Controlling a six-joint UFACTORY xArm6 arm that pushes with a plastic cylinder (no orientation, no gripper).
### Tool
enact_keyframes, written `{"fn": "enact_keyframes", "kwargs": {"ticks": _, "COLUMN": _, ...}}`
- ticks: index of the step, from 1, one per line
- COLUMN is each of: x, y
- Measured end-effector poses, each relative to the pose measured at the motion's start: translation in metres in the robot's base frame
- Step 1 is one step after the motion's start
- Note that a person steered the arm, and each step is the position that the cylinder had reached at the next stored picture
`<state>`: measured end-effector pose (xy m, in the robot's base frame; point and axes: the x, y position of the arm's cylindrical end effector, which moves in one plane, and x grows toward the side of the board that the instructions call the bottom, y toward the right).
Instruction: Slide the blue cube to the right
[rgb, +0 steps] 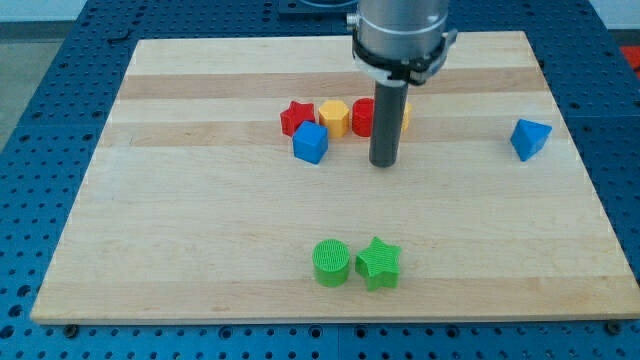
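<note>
Near edge of the wooden board (200, 260): green cylinder (331, 262) and green star (379, 263), just beside each other, well apart from the work. Not in play.

Mid-board: my tip (384, 163) sits on the board to the right of the blue cube (310, 143), apart from it, no contact. No gripper on this rig, just a bare rod, so nothing to open or clench and nothing held.

Blue cube lies left of centre, just near of the red star (295, 117) and close to the yellow block (334, 117), shape looks hexagonal. Behind the rod a red block (362, 117) partly hidden, shape unclear; a sliver of another yellow piece (405, 113) shows past the rod.

Far right: blue block (530, 138), wedge-like, alone.

Judgement: tip is on the wrong side for a rightward push. Best route seems to be passing on the near side of the cube, clear of the row, to reach its left face, then pushing through its centre. An off-centre hit would likely spin it toward the yellow block. The lane to the right looks open.
</note>
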<state>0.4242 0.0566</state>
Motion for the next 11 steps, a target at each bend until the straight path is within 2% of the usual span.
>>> {"fn": "enact_keyframes", "kwargs": {"ticks": 1, "x": -0.016, "y": -0.022}}
{"fn": "enact_keyframes", "kwargs": {"ticks": 5, "x": -0.027, "y": -0.147}}
{"fn": "enact_keyframes", "kwargs": {"ticks": 7, "x": -0.056, "y": -0.193}}
{"fn": "enact_keyframes", "kwargs": {"ticks": 8, "x": -0.054, "y": -0.200}}
{"fn": "enact_keyframes", "kwargs": {"ticks": 11, "x": 0.022, "y": -0.184}}
